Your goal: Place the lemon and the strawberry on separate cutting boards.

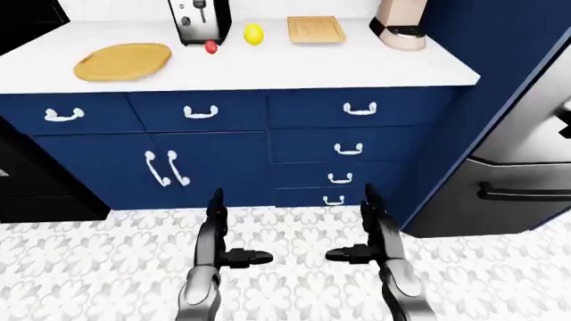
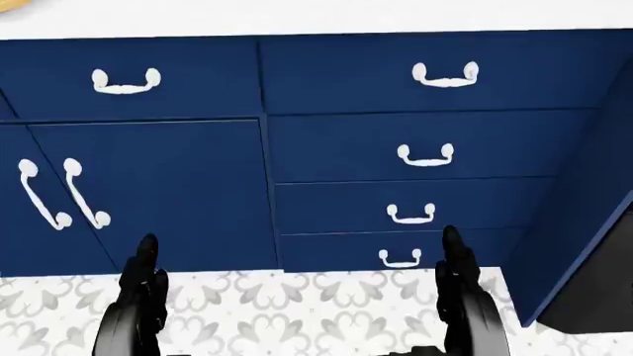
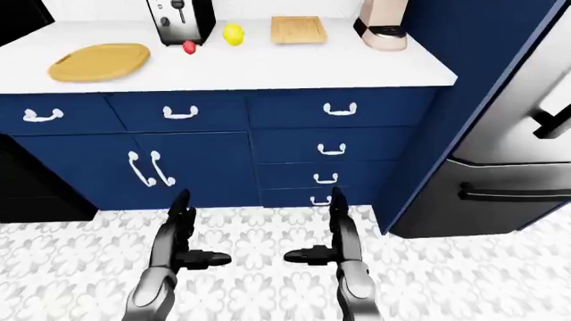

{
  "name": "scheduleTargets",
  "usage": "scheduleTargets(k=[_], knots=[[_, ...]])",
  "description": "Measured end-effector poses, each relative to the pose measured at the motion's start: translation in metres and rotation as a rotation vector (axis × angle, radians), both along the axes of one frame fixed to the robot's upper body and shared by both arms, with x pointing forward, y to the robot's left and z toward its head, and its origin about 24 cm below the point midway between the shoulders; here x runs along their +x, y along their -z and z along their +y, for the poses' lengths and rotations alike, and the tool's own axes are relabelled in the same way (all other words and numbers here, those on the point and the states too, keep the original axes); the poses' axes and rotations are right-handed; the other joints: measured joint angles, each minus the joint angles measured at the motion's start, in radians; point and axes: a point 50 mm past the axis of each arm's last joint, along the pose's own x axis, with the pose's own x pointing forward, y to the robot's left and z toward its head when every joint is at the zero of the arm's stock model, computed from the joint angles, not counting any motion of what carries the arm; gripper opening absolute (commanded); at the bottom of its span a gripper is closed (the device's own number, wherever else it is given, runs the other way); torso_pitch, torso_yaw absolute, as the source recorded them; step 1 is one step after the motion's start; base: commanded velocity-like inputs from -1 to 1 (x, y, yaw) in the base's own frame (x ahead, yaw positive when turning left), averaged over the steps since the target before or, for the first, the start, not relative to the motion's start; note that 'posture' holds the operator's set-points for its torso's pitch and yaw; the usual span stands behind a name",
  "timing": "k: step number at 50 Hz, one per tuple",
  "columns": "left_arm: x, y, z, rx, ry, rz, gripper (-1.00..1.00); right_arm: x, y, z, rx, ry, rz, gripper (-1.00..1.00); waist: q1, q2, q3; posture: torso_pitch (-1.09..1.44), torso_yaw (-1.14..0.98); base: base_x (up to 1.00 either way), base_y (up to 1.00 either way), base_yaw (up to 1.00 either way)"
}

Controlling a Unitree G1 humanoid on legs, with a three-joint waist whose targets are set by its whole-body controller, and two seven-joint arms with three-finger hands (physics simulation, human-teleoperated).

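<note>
Nothing is placed yet: lemon (image 1: 254,34) and strawberry (image 1: 211,47) sit on the countertop (image 1: 357,63) beside the toaster (image 1: 199,20), round cutting board (image 1: 122,61) at nine o'clock, square cutting board (image 1: 316,29) at three. Left hand (image 1: 233,253) and right hand (image 1: 350,251) hang open, empty.

Colours, left-eye view: white countertop (image 1: 357,63) carrying yellow lemon (image 1: 254,34), red strawberry (image 1: 211,47), a golden-yellow rounded cutting board (image 1: 122,61), a paler tan square cutting board (image 1: 316,29), a chrome-and-black toaster (image 1: 199,20) and a beige appliance (image 1: 399,23) with a black band. Cabinet fronts (image 1: 223,167) are deep navy with white handles (image 1: 359,109); the floor (image 1: 294,234) is white tile with a grey floral pattern, the refrigerator (image 1: 527,147) silver-grey with a black handle. My left hand (image 1: 223,231) and right hand (image 1: 370,231) show black fingers on grey metallic forearms.
</note>
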Motion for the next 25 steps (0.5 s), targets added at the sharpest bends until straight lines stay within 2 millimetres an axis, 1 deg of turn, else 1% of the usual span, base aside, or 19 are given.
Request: scheduleTargets(k=[1, 3, 4, 5, 7, 10, 13, 16, 19, 22, 25], knots=[[0.0, -0.004, 0.001, 0.001, 0.0, -0.018, 1.0, 0.002, -0.003, 0.0, 0.001, -0.003, -0.018, 1.0, -0.002, -0.004, -0.01, 0.0, 0.0, 0.0, 0.0, 0.0], [0.005, -0.025, -0.002, -0.002, 0.012, -0.104, 1.0, 0.009, -0.016, -0.002, 0.0, 0.002, -0.096, 1.0, 0.007, -0.004, -0.059, 0.0, 0.0, 0.0, 0.0, 0.0], [0.006, -0.032, -0.004, -0.005, 0.018, -0.134, 1.0, 0.01, -0.02, -0.003, 0.003, 0.006, -0.119, 1.0, 0.008, -0.008, -0.049, 0.0, 0.0, 0.0, 0.0, 0.0], [0.005, -0.035, -0.005, -0.01, 0.021, -0.14, 1.0, 0.009, -0.019, -0.002, 0.005, 0.006, -0.119, 1.0, 0.008, -0.01, -0.04, 0.0, 0.0, 0.0, 0.0, 0.0], [0.001, -0.035, -0.009, -0.013, 0.033, -0.128, 1.0, 0.006, -0.014, -0.002, 0.006, 0.006, -0.1, 1.0, 0.008, -0.009, -0.053, 0.0, 0.0, 0.0, 0.0, 0.0], [0.002, -0.037, -0.011, -0.009, 0.049, -0.104, 1.0, 0.008, -0.012, -0.003, 0.003, 0.009, -0.08, 1.0, 0.007, -0.005, -0.052, 0.0, 0.0, 0.0, 0.0, 0.0], [0.005, -0.055, -0.007, 0.004, 0.048, -0.116, 1.0, 0.012, -0.024, -0.004, -0.007, 0.013, -0.095, 1.0, 0.007, -0.003, -0.052, 0.0, 0.0, 0.0, 0.0, 0.0], [0.014, -0.076, -0.004, 0.009, 0.05, -0.161, 1.0, 0.02, -0.043, -0.005, -0.018, 0.014, -0.134, 1.0, 0.008, -0.002, -0.061, 0.0, 0.0, 0.0, 0.0, 0.0], [0.019, -0.1, -0.003, 0.015, 0.056, -0.197, 1.0, 0.027, -0.07, -0.006, -0.025, 0.011, -0.196, 1.0, 0.009, -0.002, -0.069, 0.0, 0.0, 0.0, 0.0, 0.0], [0.023, -0.128, -0.002, 0.024, 0.063, -0.242, 1.0, 0.033, -0.099, -0.005, -0.026, 0.001, -0.255, 1.0, 0.009, -0.004, -0.075, 0.0, 0.0, 0.0, 0.0, 0.0], [0.027, -0.153, 0.001, 0.032, 0.063, -0.284, 1.0, 0.036, -0.122, -0.003, -0.008, -0.018, -0.294, 1.0, 0.009, -0.004, -0.077, 0.0, 0.0, 0.0, 0.0, 0.0]])
